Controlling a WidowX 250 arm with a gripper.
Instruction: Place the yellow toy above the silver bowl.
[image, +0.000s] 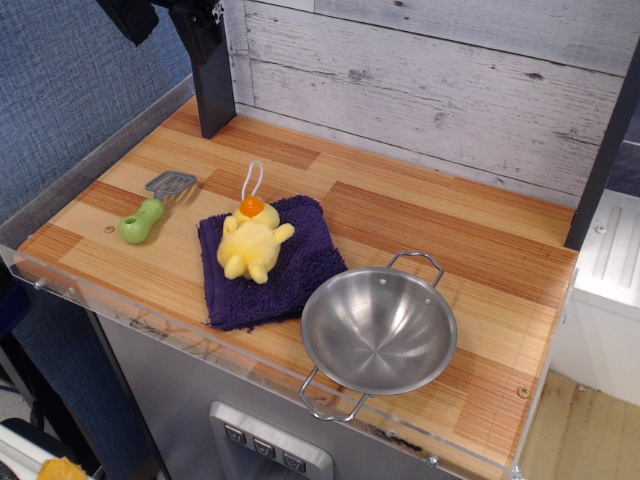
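The yellow toy (251, 243), a small plush duck with an orange beak and a white string loop, lies on a dark purple cloth (268, 262) in the middle of the wooden counter. The silver bowl (379, 329) sits empty at the front right, close to the cloth's right corner, with two wire loop handles. Dark parts of my gripper (150, 18) show at the top left corner, high above the counter and far from both the toy and the bowl. The frame's top edge cuts the gripper off, so how its jaws stand does not show.
A spatula with a green handle (150, 212) lies left of the cloth. A black post (213, 85) stands at the back left and another (603, 150) at the right. A white plank wall backs the counter, and a clear lip runs along its front edge.
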